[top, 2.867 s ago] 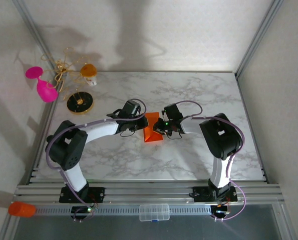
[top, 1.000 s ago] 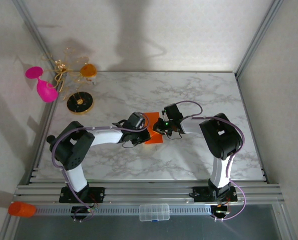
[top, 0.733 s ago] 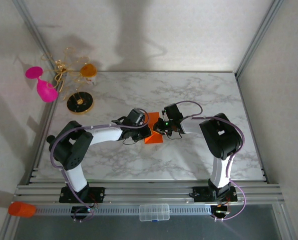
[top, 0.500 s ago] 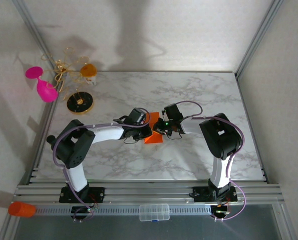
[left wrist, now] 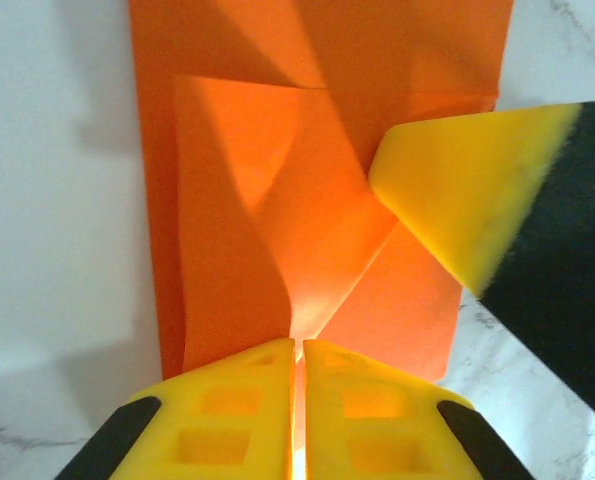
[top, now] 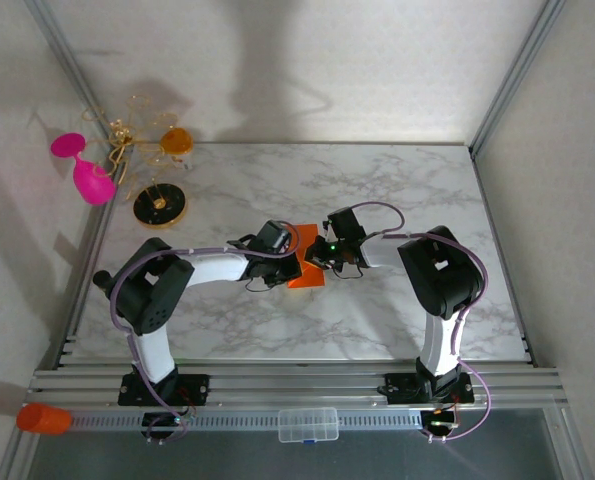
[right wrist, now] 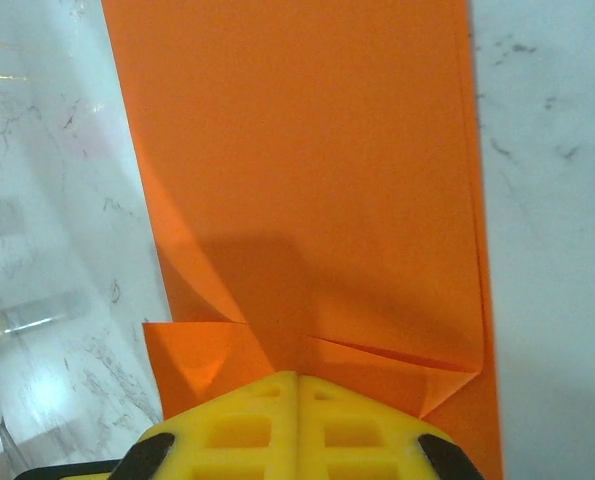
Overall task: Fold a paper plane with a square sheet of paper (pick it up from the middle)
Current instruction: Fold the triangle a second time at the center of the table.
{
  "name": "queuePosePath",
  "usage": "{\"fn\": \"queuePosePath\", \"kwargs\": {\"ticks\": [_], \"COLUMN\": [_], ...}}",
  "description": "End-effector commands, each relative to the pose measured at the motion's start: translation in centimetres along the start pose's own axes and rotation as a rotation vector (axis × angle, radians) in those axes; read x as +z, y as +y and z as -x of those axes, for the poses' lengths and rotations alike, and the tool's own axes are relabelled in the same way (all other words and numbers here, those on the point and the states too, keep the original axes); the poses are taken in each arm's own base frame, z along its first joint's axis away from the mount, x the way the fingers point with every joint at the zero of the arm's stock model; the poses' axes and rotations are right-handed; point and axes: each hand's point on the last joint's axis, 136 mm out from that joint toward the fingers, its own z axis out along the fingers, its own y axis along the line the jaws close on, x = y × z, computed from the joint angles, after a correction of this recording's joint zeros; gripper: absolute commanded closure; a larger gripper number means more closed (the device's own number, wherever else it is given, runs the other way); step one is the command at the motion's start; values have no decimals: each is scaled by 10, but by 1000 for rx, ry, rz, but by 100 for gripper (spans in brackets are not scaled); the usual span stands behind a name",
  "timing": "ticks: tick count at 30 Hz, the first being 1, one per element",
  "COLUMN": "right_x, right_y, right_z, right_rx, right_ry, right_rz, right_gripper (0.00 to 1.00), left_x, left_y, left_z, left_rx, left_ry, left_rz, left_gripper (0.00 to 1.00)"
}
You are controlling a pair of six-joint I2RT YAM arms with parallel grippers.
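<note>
Orange square sheet of paper [left wrist: 237, 200], part-folded, lies mid-surface [top: 397, 190]. Our left gripper [left wrist: 298, 352] sits slightly open at its raised flap, and our right gripper [right wrist: 297, 388], pressed together, pins the sheet down. If we pull askew, we could tear it or skew the crease — the two tips crowd each other. A pink goblet [top: 87, 178] sits well apart, far left.

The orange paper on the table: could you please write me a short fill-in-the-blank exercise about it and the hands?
1. The folded paper lies on a ____-patterned table.
2. The right hand has its fingers ____.
3. The goblet beyond the table's left edge is ____.
Missing words: marble; shut; pink.
</note>
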Motion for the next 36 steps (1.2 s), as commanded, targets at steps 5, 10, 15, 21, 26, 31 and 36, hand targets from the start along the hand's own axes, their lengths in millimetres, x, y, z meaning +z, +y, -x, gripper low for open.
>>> {"fn": "queuePosePath", "kwargs": {"ticks": [5,10,15,21,26,31,36], "right_x": [14,15,16,16,17,17,16], "right_y": [-84,-84,-85,-85,-86,-85,-85], "right_z": [-45,-45,-45,-45,-45,-45,-45], "right_rx": [113,115,116,115,116,113,113], "right_ry": [110,112,113,113,115,114,114], "right_rz": [-269,-271,-273,-272,-273,-271,-270], "right_gripper": [98,98,98,98,98,98,98], "left_x": [8,7,6,0,-6,-15,-33], "left_y": [22,27,30,36,44,48,11], "left_z": [-16,-21,-29,-37,-49,-52,-25], "left_rx": [-6,-9,-10,-8,1,24,55], "left_ry": [46,56,70,90,120,130,52], "left_rz": [58,66,71,86,112,142,58], "left_gripper": [89,89,89,89,89,89,90]}}
